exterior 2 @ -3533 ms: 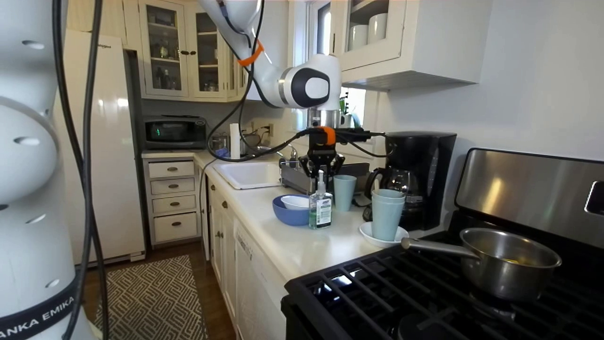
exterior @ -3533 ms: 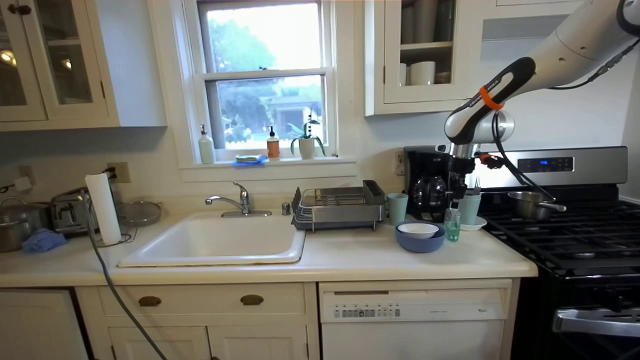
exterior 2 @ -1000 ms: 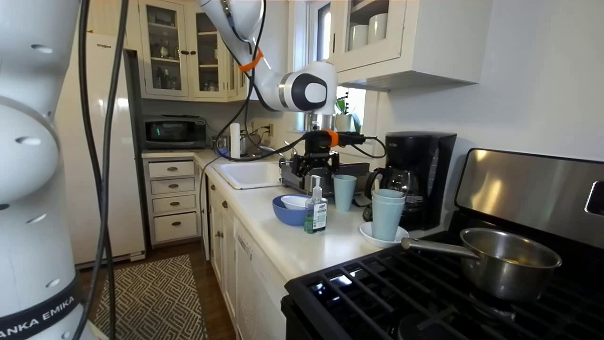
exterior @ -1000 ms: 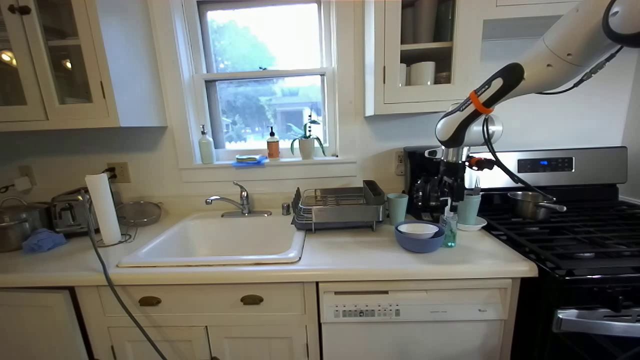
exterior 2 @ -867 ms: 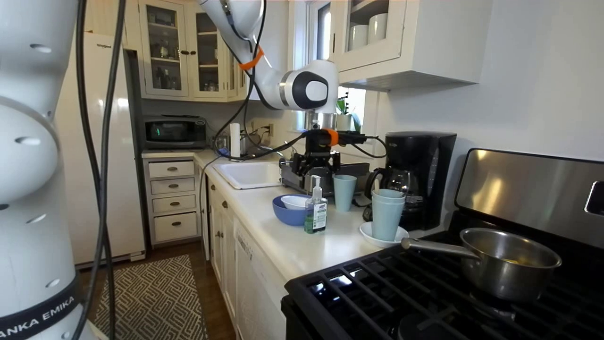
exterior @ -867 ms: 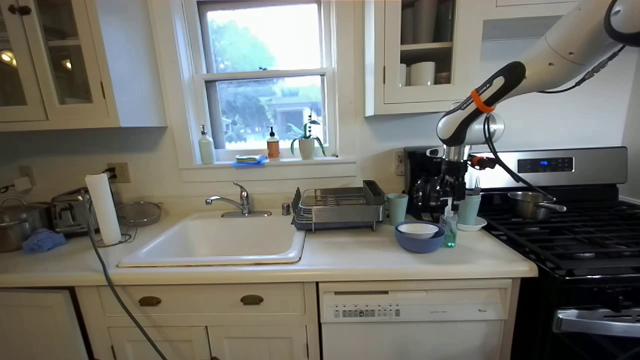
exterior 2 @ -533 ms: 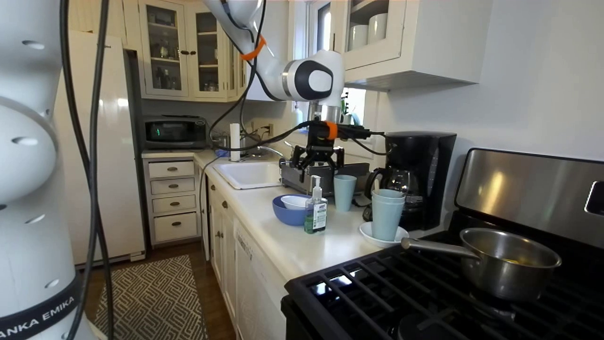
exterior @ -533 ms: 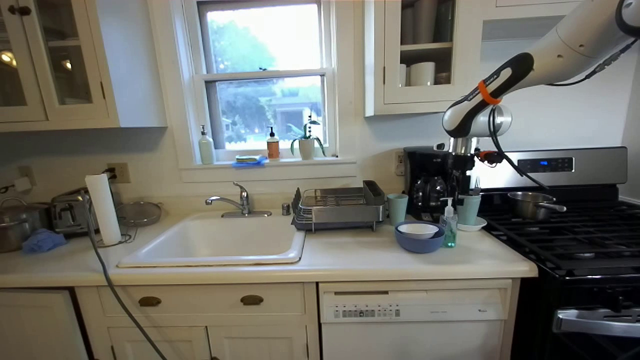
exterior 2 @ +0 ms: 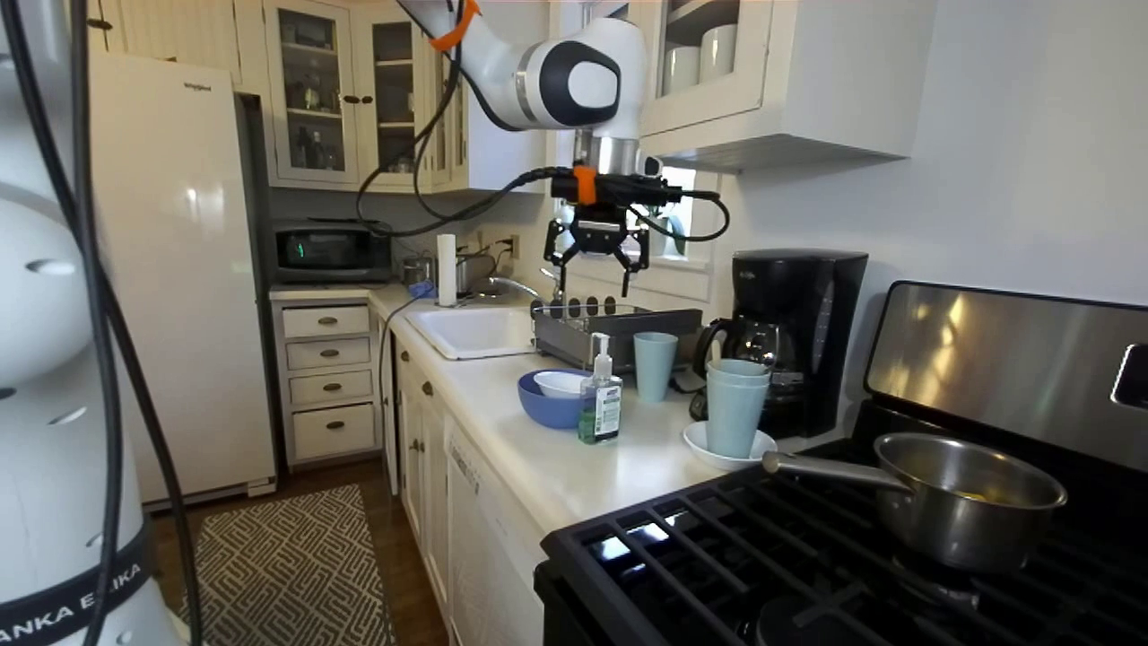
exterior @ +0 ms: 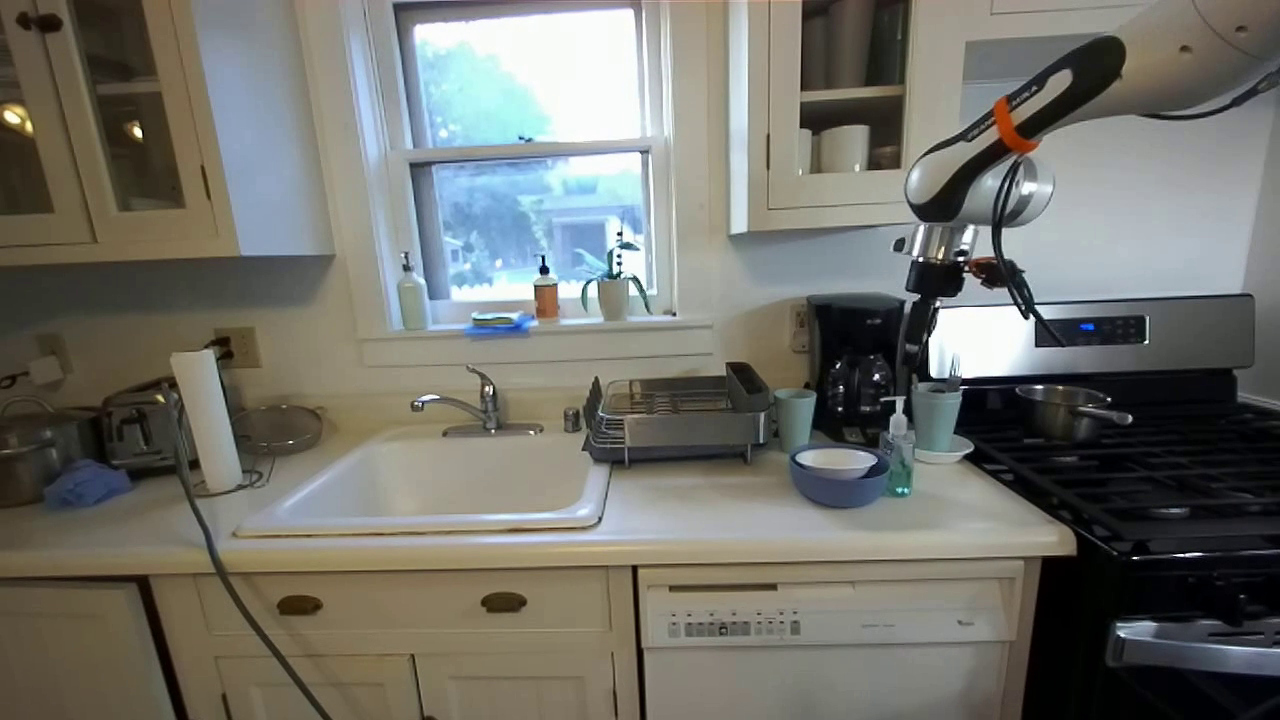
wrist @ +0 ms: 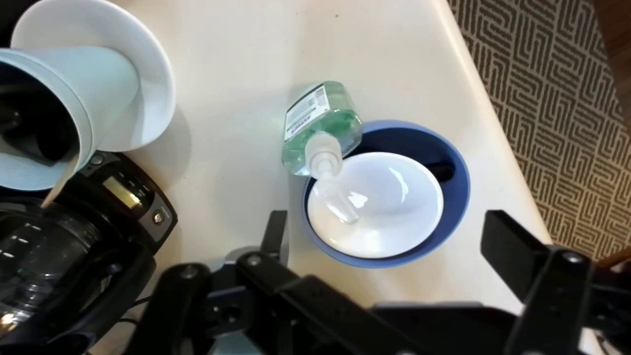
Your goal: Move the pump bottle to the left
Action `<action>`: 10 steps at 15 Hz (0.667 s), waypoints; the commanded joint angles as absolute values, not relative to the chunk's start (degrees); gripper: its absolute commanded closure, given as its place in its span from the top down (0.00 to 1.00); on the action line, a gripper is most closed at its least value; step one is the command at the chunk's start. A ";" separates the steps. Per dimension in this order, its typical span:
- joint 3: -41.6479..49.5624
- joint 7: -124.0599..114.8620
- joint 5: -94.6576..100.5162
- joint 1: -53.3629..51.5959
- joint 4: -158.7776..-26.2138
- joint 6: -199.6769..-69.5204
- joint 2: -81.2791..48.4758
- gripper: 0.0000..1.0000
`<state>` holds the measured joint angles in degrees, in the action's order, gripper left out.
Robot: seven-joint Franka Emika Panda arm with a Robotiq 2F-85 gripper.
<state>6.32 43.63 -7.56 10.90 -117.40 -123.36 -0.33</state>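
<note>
- In the wrist view the tool (wrist: 385, 232) stands parted; its fingers (exterior: 916, 340) overlap in an exterior view.
- Wrist view: bottle (wrist: 323, 123) just beside blue bowl (wrist: 458, 192), towards its eleven o'clock.
- In an exterior view, tabletop (exterior: 690, 510) reaches towards nine, edge at six.

Taking the outer bowl (exterior: 838, 493), with the inner bowl (exterior: 837, 458) inside it, as dial centre in an exterior view, I have the pump bottle (exterior: 899, 460) just beside it at three o'clock, the stove (exterior: 1150, 500) beyond, cups (exterior: 937, 418) on a dish (exterior: 957, 451) at two, the coffee maker (exterior: 850, 340) at twelve, the sink (exterior: 450, 470) at nine. In both exterior views my gripper (exterior 2: 594, 290) hangs at twelve from the pump bottle.
</note>
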 commanded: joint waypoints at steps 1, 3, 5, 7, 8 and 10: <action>6.17 29.89 -7.50 8.77 -121.86 -121.96 8.47 1.00; 5.65 21.29 -6.53 7.72 -122.45 -121.77 10.84 1.00; 4.85 12.70 -5.46 6.93 -123.74 -121.74 13.26 1.00; 4.39 10.69 -6.17 5.63 -125.53 -120.45 15.83 1.00; 4.70 13.48 -7.33 4.71 -126.44 -118.74 17.13 1.00; 5.26 13.49 -6.63 4.42 -123.97 -119.60 14.30 1.00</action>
